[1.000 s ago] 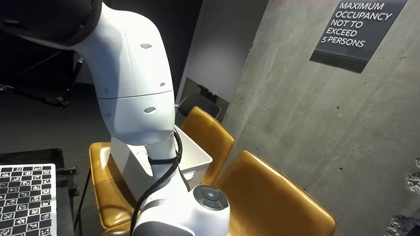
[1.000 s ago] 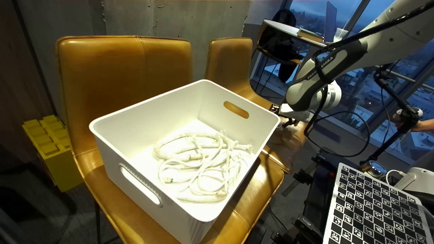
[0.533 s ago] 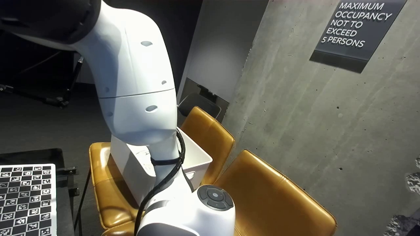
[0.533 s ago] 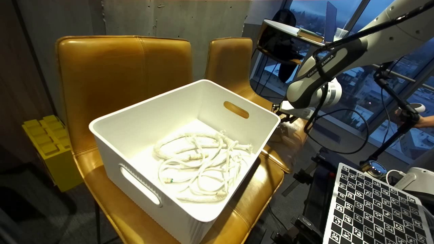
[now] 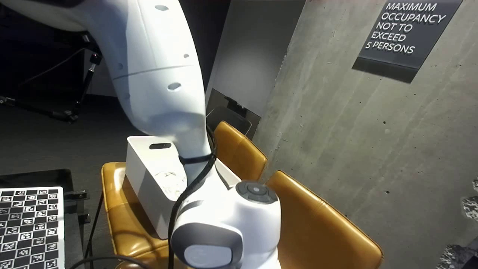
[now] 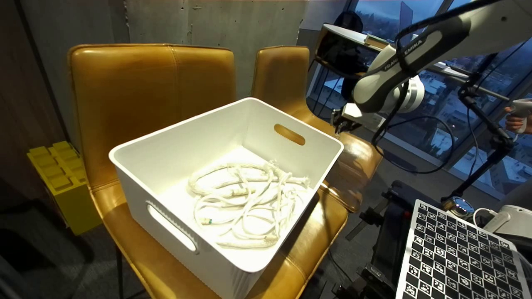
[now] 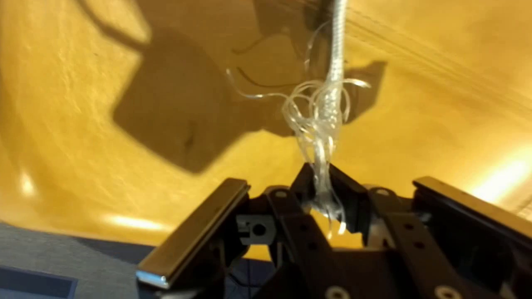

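Currently the fingers are pinched together on the frayed end of a white cord; in the wrist view its loose, glossy strands curl above the tips and a few poke out below them. From that end the braided length runs to the top edge of the view. Under it spreads a tan leather seat, darkened by a broad shadow.

In an exterior view the fingers hang above this seat, near one end wall of a white bin and outside it. The bin stands on a tan chair, and a tangle of white cords lies on its bottom.

Farther out, both exterior views show the arm and a checkered board, the board well apart from the fingers. A yellow block sits beside the chair. Behind the chair rises a concrete wall, bearing a dark sign that limits occupancy to five persons. Large windows stand past the arm.
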### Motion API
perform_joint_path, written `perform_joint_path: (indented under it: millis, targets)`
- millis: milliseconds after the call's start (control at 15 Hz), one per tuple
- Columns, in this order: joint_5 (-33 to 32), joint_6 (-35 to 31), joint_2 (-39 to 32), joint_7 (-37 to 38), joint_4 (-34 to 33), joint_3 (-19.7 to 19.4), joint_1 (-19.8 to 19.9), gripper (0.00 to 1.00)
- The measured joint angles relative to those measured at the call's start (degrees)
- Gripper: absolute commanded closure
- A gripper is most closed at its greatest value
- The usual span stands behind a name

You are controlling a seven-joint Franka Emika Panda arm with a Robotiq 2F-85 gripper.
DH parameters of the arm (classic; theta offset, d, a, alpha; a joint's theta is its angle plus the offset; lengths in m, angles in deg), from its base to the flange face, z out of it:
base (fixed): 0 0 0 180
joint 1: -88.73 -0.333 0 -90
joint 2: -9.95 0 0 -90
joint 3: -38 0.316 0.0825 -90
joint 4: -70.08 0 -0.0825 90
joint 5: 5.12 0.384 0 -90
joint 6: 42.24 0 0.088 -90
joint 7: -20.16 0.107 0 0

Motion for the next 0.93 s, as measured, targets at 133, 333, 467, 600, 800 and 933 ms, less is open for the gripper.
perform_joint_path:
  millis: [133,333,467,600,800,933]
  targets:
    - [0.0,0.8,5.1,-0.1,1.7,0.6,-1.9,0.97]
    - [-0.2,2.4,12.7,-0.1,3.9,1.1,-5.6,0.97]
    - [-0.7,3.9,17.6,-0.1,4.9,1.4,-8.3,0.97]
    - [-1.9,5.7,22.1,0.3,5.6,1.6,-11.2,0.97]
    - [-5.5,7.8,28.4,2.2,6.3,2.7,-15.1,0.97]
    - [-8.1,8.7,32.3,3.7,6.8,3.0,-18.5,0.97]
